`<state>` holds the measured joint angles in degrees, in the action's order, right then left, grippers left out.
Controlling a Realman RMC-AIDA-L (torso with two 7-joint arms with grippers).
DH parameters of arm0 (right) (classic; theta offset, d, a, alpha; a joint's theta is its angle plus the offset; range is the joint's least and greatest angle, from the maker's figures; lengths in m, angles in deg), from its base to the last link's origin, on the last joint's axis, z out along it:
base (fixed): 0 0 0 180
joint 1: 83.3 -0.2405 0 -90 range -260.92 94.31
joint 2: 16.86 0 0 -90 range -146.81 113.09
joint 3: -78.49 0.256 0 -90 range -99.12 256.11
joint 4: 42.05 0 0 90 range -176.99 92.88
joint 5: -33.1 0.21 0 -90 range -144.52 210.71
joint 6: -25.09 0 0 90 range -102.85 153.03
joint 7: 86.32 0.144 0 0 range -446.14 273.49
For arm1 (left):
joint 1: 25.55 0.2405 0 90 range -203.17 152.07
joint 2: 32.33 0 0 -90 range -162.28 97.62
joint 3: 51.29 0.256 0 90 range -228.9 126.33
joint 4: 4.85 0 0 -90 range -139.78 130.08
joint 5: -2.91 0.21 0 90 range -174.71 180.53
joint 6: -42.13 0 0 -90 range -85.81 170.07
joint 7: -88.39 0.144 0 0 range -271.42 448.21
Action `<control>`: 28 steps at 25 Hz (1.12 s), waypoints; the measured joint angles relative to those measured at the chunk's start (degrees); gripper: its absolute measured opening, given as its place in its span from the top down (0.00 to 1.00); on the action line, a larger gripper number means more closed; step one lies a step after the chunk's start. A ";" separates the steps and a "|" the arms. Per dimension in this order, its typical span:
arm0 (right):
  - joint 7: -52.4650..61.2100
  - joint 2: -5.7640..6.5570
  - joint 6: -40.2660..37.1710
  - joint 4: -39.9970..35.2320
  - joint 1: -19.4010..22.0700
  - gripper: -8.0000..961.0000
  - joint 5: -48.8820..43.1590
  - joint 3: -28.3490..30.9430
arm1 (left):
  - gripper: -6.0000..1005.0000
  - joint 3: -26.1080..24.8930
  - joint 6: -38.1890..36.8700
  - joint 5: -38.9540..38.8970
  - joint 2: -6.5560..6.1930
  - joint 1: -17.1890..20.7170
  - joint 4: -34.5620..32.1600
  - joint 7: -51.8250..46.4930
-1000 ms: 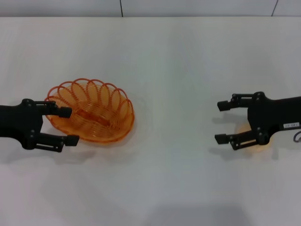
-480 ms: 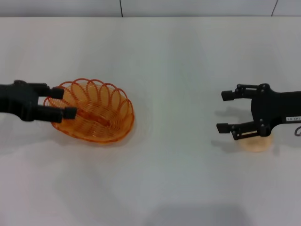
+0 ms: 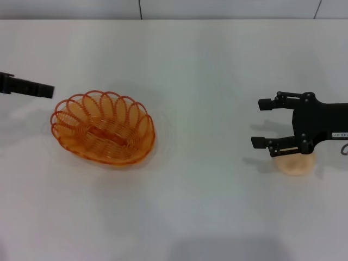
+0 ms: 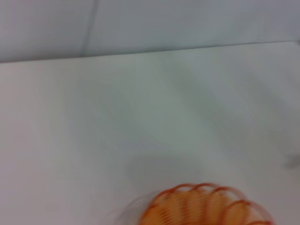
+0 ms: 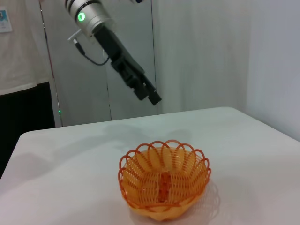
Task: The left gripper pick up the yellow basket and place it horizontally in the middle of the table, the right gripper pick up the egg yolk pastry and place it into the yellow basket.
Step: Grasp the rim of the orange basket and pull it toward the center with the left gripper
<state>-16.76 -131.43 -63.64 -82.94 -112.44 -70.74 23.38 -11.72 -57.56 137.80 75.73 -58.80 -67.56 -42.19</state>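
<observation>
The yellow basket [image 3: 103, 128] stands upright on the white table [image 3: 201, 70], left of the middle; it also shows in the left wrist view [image 4: 206, 207] and the right wrist view [image 5: 164, 184]. It is empty. My left gripper [image 3: 48, 90] is at the far left edge, apart from the basket's rim and lifted above it, as the right wrist view [image 5: 152, 97] shows. My right gripper [image 3: 259, 123] is open at the right, holding nothing. The egg yolk pastry [image 3: 295, 163] lies on the table just under and behind its near finger, partly hidden.
The table's far edge meets a grey wall [image 3: 163, 8]. In the right wrist view a panelled wall [image 5: 201, 51] and a person in black trousers stand behind the table.
My left gripper has left the basket's rim, rising and pulling back to the left edge. The basket stays put. My right gripper has shifted slightly right, uncovering more of the pastry.
</observation>
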 joint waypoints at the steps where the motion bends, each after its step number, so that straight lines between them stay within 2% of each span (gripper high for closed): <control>1: -0.12 -0.08 0.07 0.00 0.03 0.09 -0.01 -0.01 | 0.18 0.04 0.27 1.66 -0.09 -0.64 -0.06 -0.79; 4: -0.49 -0.12 0.14 0.01 0.04 0.09 -0.04 -0.17 | 0.18 0.22 3.00 9.50 0.29 -3.02 0.55 -2.77; 7: -0.85 -0.16 0.14 0.02 -0.14 0.09 -0.04 -0.23 | 0.19 0.30 4.82 12.75 0.92 -4.27 2.10 -3.10; 11: -0.87 -0.31 0.13 0.02 -0.27 0.09 -0.03 -0.30 | 0.19 0.42 8.03 14.41 1.58 -5.31 5.11 -2.54; 18: -1.10 -0.60 0.09 0.05 -0.50 0.09 -0.03 -0.50 | 0.19 0.59 14.40 14.85 2.78 -7.16 14.58 0.73; 23: -1.54 -0.65 0.12 0.44 -0.63 0.09 -0.03 -0.52 | 0.20 1.07 17.65 15.14 4.15 -7.40 16.47 1.31; 28: -1.62 -0.65 0.18 0.62 -0.66 0.09 -0.04 -0.60 | 0.20 1.57 19.00 15.30 4.65 -7.68 18.53 1.84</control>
<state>-18.38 -132.09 -63.46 -82.32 -113.10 -70.79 22.79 -10.16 -38.57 153.10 80.38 -66.48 -49.02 -40.35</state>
